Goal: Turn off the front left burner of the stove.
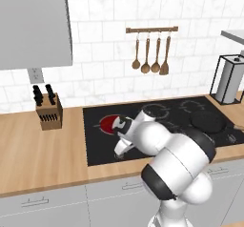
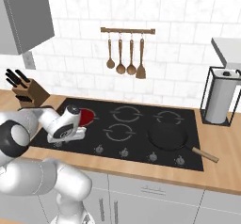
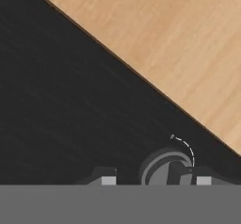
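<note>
The stove is a black glass cooktop set in a wooden counter. Its front left burner glows red, partly hidden behind my hand. My gripper points down at the stove's front left corner. In the hand view the gripper is open, with a small silver knob between its fingertips and closer to the right one. A thin white dial arc curves beside the knob.
A black frying pan sits on the right front zone. More knobs line the stove's front edge. A knife block stands to the left, a paper towel holder to the right, and wooden utensils on the wall.
</note>
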You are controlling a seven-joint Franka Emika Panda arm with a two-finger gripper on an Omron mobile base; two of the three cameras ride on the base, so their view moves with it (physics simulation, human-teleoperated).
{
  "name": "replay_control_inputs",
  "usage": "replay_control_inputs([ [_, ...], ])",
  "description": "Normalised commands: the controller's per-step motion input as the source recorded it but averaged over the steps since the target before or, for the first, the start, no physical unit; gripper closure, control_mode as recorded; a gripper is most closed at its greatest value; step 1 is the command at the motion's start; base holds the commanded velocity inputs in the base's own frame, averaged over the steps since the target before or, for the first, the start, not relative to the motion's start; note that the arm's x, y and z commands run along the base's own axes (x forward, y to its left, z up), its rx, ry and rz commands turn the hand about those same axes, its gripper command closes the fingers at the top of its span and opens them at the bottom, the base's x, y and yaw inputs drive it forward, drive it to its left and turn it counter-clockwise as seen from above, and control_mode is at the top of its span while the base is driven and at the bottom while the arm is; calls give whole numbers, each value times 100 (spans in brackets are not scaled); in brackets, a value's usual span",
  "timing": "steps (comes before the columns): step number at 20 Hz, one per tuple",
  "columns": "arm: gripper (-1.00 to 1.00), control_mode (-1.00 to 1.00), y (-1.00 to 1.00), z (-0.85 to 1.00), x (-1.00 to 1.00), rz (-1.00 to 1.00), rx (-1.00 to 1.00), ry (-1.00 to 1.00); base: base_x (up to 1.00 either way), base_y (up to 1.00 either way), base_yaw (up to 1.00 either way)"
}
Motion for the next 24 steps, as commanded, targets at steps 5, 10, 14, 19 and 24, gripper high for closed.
replay_control_inputs([
  [5,100,-100,0,-53,0,-100,0,0,0,0,0],
  [10,100,-100,0,-64,0,-100,0,0,0,0,0],
  [14,100,-100,0,-72,0,-100,-1,2,0,0,0],
  [19,100,-100,0,-80,0,-100,-6,11,0,0,0],
  [24,100,-100,0,-85,0,-100,-10,15,0,0,0],
])
